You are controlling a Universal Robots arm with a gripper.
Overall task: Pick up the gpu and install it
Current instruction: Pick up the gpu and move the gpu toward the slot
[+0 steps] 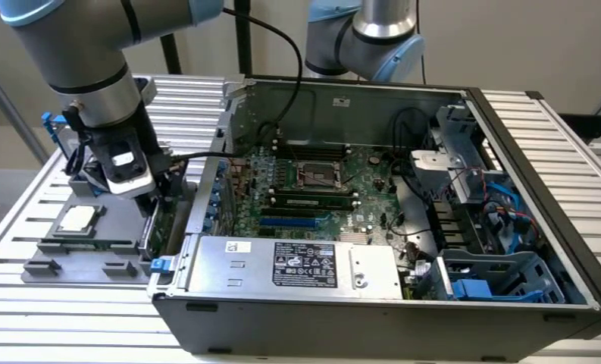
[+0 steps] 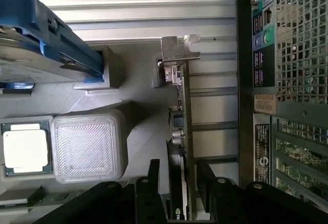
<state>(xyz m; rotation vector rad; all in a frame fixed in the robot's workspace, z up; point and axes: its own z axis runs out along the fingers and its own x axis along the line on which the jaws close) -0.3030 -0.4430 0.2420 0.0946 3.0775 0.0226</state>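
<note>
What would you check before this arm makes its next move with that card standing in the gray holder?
1. The pincer is lined up over the gpu: ok, its fingers straddle the card.
2. Grip closed on the card: not ok, gaps show on both sides.
3. The gpu stands upright in the gray holder: ok.
4. The computer case is open: ok.
5. The blue slot on the board is free: ok, it looks empty.
</note>
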